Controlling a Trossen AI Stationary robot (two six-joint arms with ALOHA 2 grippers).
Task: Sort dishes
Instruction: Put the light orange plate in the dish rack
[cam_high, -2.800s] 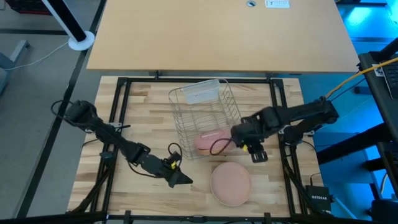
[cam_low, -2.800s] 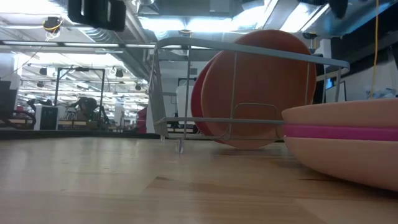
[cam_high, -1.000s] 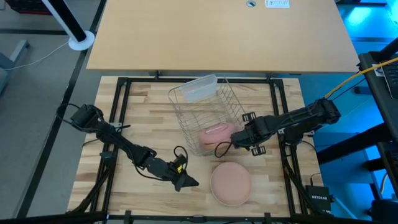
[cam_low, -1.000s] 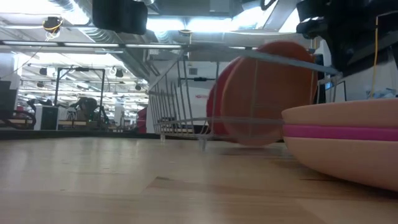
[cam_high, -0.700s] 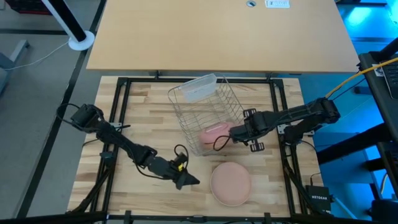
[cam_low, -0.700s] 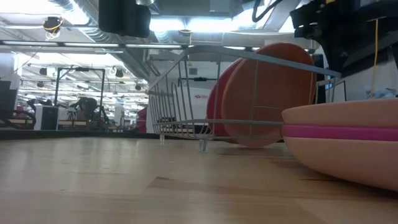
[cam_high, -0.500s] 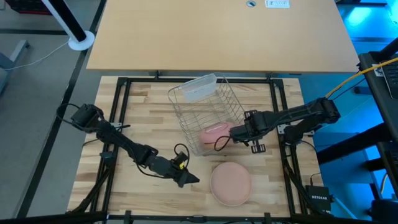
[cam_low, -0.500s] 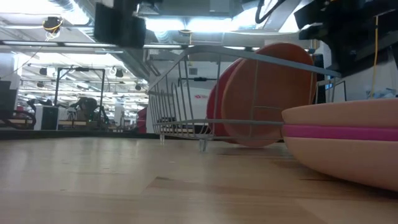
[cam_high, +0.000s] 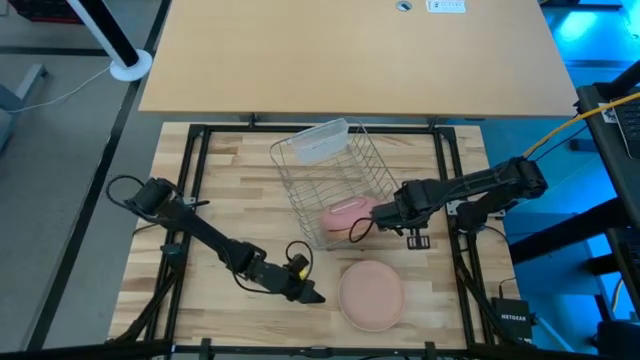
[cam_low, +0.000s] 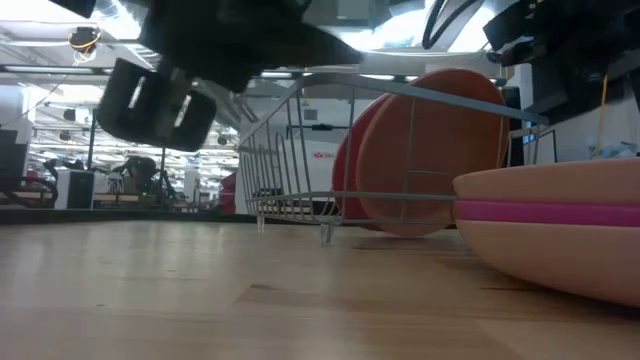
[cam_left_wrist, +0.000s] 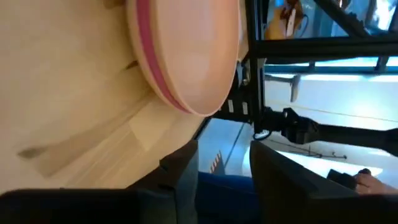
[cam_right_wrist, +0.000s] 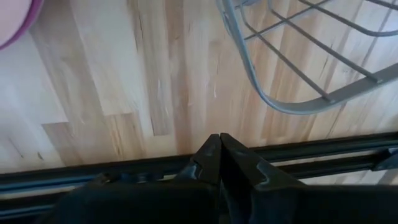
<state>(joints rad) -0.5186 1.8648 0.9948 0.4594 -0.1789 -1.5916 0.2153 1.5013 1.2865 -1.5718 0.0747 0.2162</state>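
The left gripper (cam_high: 308, 296) has its fingers parted and empty, low over the table just beside the stack of plates (cam_high: 371, 294), placed for a side approach to the rim. In the left wrist view a magenta plate (cam_left_wrist: 148, 59) is sandwiched between peach ones.

The right gripper (cam_high: 414, 218) is closed on nothing, beside the wire rack (cam_high: 330, 180), clear of the racked plates (cam_low: 430, 150) standing on edge.

Hidden: the stack's plate count; the racked plates overlap, so their number is uncertain.
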